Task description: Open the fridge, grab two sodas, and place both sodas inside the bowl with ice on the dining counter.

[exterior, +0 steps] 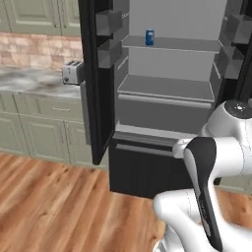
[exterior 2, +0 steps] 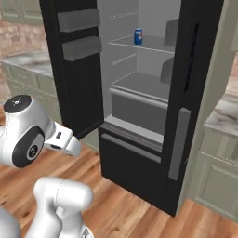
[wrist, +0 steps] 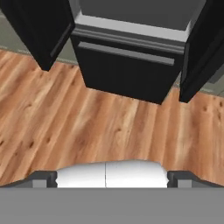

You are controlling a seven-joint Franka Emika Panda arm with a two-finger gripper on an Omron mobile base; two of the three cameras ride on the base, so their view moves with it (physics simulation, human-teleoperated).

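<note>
Reaching for the first soda is the step in hand, judged from the layout: both doors of the fridge (exterior: pixel 162 106) stand swung outward, so the opening step reads as complete. The light grey interior is exposed, with shelves, a lower compartment and the closed bottom drawer (wrist: pixel 124 72) beneath.

One blue soda can (exterior: pixel 149 37) stands upright on an upper shelf, near the front edge, well apart from the arm (exterior: pixel 204 192). The same can appears in the right base view, near the top of the cavity.

The gripper (wrist: pixel 112 178) looks down and forward at the wooden floor (wrist: pixel 87 127) and the drawer front. Its finger tips (wrist: pixel 43 178) sit at the far left and far right of the hand view, so the jaws stand fully apart with nothing between them.

The next move calls for raising the hand from its low, folded pose up to shelf height, turning it toward the can, and carrying the spread jaws around the can body before closing. Clearance between the two door panels and their door bins (exterior: pixel 109 22) is a likely constraint.

Hidden or unclear items:
- The pink soda cannot be made out on any visible shelf.
- The upper part of the fridge is cut off at the top edge of both base views.
- A toaster (exterior: pixel 73 72) stands on the wall counter (exterior: pixel 29 81), partly masked by the left door.
</note>
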